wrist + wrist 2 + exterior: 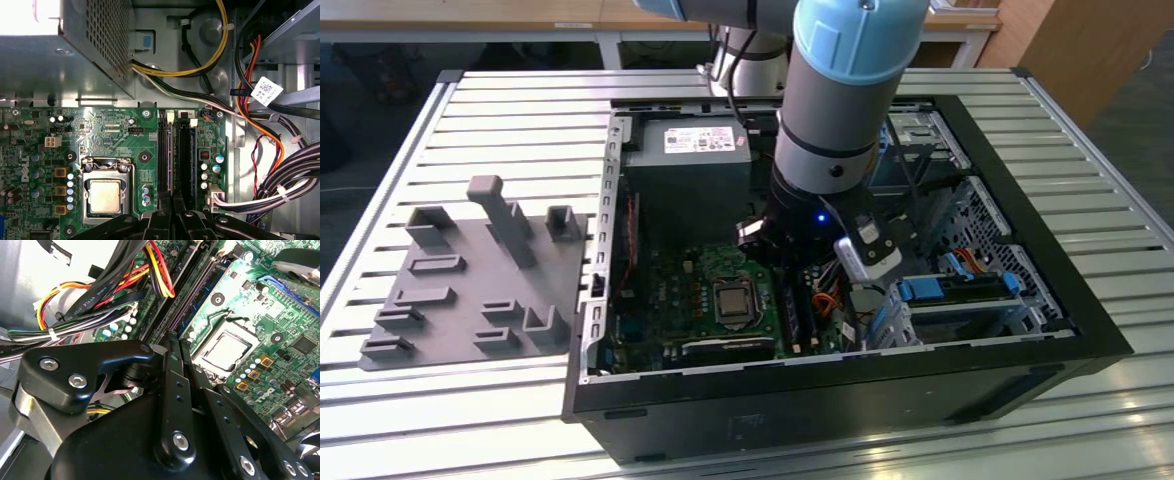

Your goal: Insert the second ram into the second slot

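Observation:
My gripper reaches down into the open computer case, over the motherboard's memory slots. In both wrist views its black fingertips stand pressed close together at the near end of the second ram. The ram is a thin blue stick seen edge-on. It runs along the slot nearer the CPU socket and shows as a bluish strip leading away from the fingertips. A black slot lies right beside it on the side away from the socket. White latches mark the slots' far ends.
Thick cable bundles crowd the side of the slots away from the socket. The power supply sits in the case's far left corner. A drive bay with blue latches sits at the exterior view's right. A grey fixture tray lies outside the case.

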Available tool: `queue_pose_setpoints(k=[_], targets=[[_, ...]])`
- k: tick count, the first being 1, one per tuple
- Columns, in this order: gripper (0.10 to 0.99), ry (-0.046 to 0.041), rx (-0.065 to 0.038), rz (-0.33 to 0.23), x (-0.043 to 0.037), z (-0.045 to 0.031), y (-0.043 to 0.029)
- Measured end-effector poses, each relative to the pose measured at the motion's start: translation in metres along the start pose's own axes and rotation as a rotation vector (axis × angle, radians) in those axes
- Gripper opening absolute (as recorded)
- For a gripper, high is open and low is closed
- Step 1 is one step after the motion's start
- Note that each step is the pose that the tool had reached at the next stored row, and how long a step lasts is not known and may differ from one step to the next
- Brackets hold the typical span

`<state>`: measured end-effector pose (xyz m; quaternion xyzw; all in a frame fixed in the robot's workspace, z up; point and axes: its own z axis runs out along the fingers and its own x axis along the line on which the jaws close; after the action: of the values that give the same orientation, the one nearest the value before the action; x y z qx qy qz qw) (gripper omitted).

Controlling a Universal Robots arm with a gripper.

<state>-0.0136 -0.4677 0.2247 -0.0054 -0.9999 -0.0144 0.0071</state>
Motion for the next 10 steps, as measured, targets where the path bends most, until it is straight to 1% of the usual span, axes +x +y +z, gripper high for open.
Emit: queue_pose_setpoints(k=[10], targets=[[0.133,0.0000,0.000,-0.002,-0.0003,-0.0013,0.0001]])
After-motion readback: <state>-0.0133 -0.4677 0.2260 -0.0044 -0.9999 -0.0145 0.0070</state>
